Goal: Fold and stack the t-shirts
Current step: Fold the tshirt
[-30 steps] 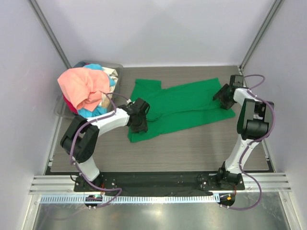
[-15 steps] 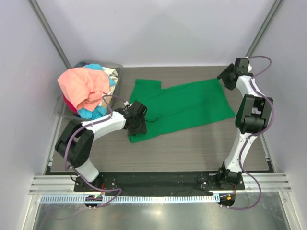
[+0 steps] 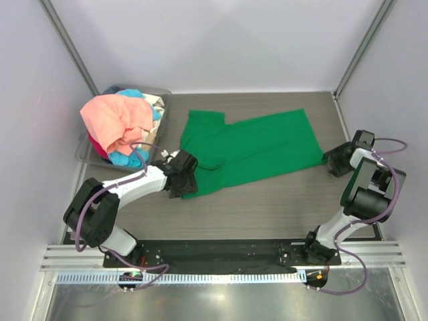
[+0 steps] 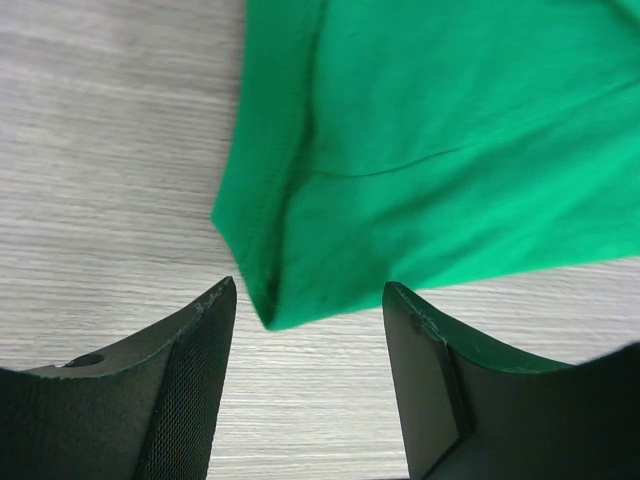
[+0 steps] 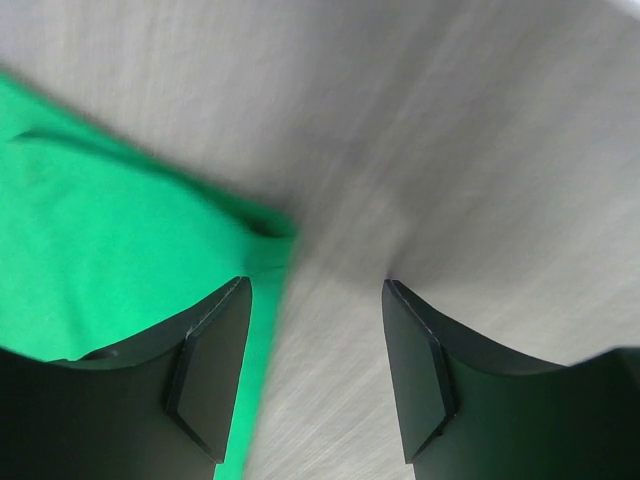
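At opposite ends of the spread green t-shirt (image 3: 261,144), left claw (image 4: 308,290) and right claw (image 5: 315,285) stand open.

Top view is bright and even, with soft diffuse white light and only faint shadows hugging the arms (image 3: 134,183) on the surface (image 3: 267,200). Left wrist view is crisp: wood grain and the folds of the green t-shirt (image 4: 450,150) are sharp. Right wrist view is smeared, grain streaking diagonally, a soft grey shadow mid-frame, and the dark fingers (image 5: 210,370) at the bottom edge are underexposed
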`<move>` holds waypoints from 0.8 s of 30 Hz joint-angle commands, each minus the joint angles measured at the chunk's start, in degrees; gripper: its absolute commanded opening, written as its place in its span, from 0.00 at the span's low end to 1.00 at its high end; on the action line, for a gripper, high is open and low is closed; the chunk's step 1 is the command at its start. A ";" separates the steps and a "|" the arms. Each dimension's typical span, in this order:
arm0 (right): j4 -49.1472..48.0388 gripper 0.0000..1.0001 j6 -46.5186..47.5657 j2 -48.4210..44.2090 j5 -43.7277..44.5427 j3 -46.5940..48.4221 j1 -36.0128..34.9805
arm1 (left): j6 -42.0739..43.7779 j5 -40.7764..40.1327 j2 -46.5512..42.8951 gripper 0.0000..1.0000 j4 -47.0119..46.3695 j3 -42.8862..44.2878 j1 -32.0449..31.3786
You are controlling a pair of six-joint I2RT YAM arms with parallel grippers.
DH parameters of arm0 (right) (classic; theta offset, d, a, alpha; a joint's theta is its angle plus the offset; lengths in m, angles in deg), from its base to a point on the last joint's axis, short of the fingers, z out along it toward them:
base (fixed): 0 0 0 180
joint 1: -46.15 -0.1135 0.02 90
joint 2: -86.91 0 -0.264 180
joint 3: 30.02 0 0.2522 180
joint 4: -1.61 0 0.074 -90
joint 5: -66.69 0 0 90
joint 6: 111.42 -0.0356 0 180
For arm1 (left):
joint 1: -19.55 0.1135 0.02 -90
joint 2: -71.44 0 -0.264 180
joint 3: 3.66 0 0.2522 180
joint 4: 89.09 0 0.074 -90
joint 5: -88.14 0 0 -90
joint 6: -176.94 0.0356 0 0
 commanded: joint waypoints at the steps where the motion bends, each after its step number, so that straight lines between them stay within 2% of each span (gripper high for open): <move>1: -5.77 0.61 -0.82 0.76 -4.64 0.79 -0.91 | -2.55 -2.43 0.57 0.62 -1.91 -1.13 -0.08; 6: -7.71 0.59 -0.56 5.76 -4.83 2.80 -2.93 | -3.78 -2.35 2.77 0.61 -4.28 -2.72 -0.08; 8: -7.80 0.54 -0.56 7.61 -4.30 3.07 -3.63 | -3.60 -2.78 3.74 0.54 -5.33 -2.72 -0.08; 9: -7.89 0.50 -0.47 7.88 -4.13 2.81 -3.72 | -3.43 -3.13 4.78 0.36 -5.60 -2.54 0.01; 10: -8.06 0.40 -0.39 7.97 -3.86 2.63 -3.90 | -3.25 -3.31 5.14 0.24 -5.78 -2.28 0.01; 12: -7.98 0.29 -0.12 7.36 -3.51 1.67 -3.99 | -2.64 -3.58 5.41 0.08 -5.43 -1.31 0.01; 13: -7.98 0.19 0.14 7.01 -3.51 1.32 -3.99 | -2.29 -3.66 5.15 0.00 -5.25 -0.96 0.01; 16: -6.23 0.01 -0.03 4.64 -2.81 -0.09 -3.99 | -1.76 -4.54 2.53 0.00 -2.19 -0.08 0.10; 24: 3.44 0.01 -1.17 -10.38 1.23 -7.55 -3.64 | -3.51 -5.43 -12.42 0.00 5.64 -3.33 0.10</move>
